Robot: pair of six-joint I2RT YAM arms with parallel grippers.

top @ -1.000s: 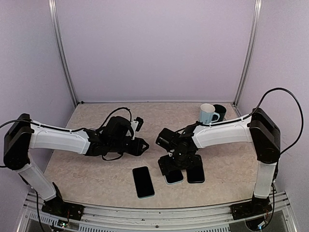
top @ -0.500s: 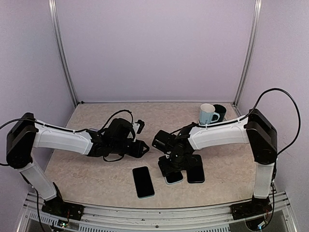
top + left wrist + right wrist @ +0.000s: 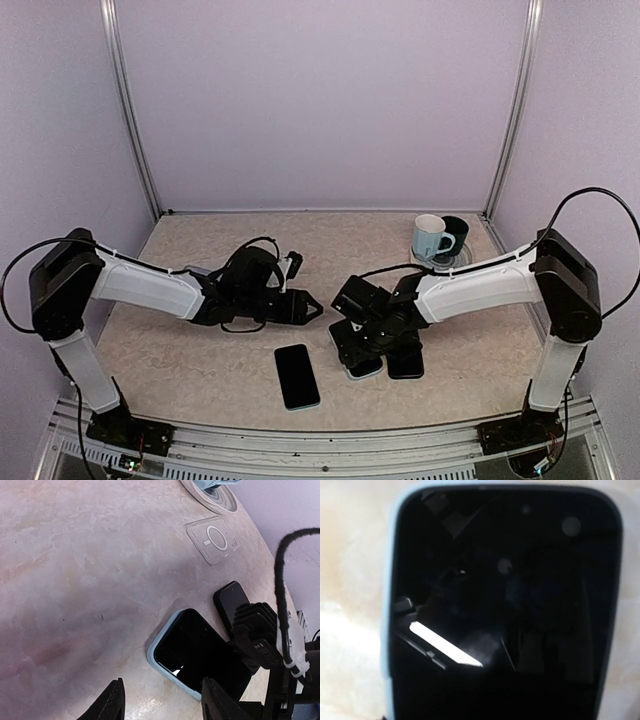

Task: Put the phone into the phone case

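Note:
A phone with a black screen (image 3: 505, 605) lies in a light blue case (image 3: 387, 630) on the table; it fills the right wrist view. In the top view my right gripper (image 3: 365, 340) is right down over this phone (image 3: 362, 369); its fingers do not show. My left gripper (image 3: 312, 308) is open and empty, just left of the phone. In the left wrist view its fingertips (image 3: 116, 700) hover low over bare table, in front of the cased phone (image 3: 197, 652). A clear case (image 3: 214, 540) lies further off, near a coaster.
A bare black phone (image 3: 405, 364) lies right beside the cased one. Another phone in a teal case (image 3: 297, 376) lies near the front edge. A light blue mug (image 3: 430, 236) and a dark cup (image 3: 457, 232) stand at the back right.
My left gripper has moved right, towards the cased phone. My right gripper has turned slightly over that phone.

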